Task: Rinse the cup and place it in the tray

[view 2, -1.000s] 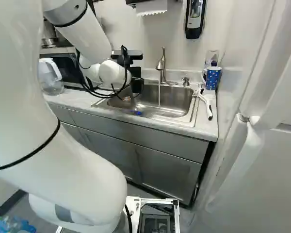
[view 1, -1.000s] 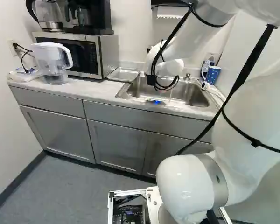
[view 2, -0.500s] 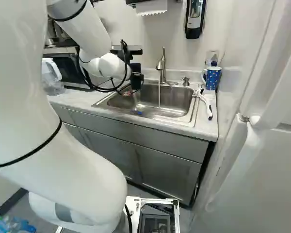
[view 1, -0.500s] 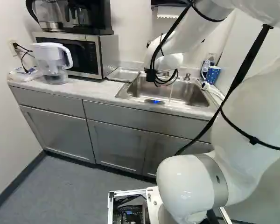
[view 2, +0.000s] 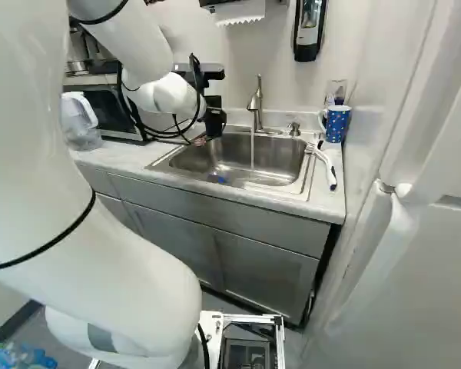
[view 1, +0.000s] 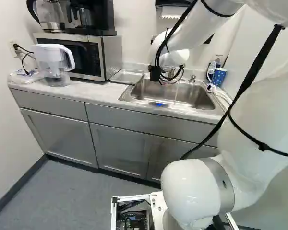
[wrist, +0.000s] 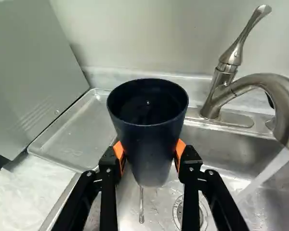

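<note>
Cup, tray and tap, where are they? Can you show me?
Cup (wrist: 149, 150): wrist view, on the front of its dark wall.
Tray (wrist: 78, 132): wrist view, on its bare, flat inside.
Tap (wrist: 260, 82): wrist view, on its curved spout.

Cup (wrist: 147, 149): between the gripper's (view 2: 213, 118) fingers, underside hidden, contents too dark to tell.
Bright streak (wrist: 141, 207): below the cup, water or metal, cannot tell.
Drain (wrist: 177, 211): beneath one finger, partly covered.
Faucet (wrist: 285, 103): beside the gripper, spout cropped.

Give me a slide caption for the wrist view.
Gripper holding a dark cup, flanked by a metal tray and a running faucet over the sink.
</note>
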{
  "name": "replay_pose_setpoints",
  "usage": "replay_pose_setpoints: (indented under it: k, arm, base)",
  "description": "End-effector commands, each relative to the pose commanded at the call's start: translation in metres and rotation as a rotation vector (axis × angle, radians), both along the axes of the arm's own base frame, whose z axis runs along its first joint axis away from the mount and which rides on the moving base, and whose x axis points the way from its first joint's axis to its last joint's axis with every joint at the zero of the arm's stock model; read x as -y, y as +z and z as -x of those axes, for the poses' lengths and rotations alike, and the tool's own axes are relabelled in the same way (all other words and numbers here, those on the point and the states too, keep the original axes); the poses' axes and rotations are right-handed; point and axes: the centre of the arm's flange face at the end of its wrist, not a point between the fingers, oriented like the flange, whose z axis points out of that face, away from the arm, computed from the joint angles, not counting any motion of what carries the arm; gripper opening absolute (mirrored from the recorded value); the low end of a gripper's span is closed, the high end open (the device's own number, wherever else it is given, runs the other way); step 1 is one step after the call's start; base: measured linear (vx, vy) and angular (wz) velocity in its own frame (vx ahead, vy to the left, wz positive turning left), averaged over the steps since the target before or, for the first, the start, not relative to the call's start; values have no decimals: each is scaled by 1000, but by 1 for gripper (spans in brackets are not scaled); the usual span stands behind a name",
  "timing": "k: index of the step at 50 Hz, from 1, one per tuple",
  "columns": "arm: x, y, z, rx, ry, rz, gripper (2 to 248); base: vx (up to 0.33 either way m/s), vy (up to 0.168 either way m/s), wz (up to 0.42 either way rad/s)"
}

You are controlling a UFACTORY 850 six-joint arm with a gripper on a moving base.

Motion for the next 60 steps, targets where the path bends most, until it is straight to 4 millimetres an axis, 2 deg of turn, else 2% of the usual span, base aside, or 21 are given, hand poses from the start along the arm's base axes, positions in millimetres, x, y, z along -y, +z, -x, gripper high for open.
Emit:
replay_pose_setpoints:
  k: [29, 43, 60]
  arm:
    - [0, 32, 6, 66, 0, 0, 121]
    - [0, 32, 6, 66, -2, -6, 121]
    - [0, 32, 6, 68, -62, -146, 121]
  base:
    - [0, 0, 0]
    - [0, 0, 0]
    - [0, 0, 0]
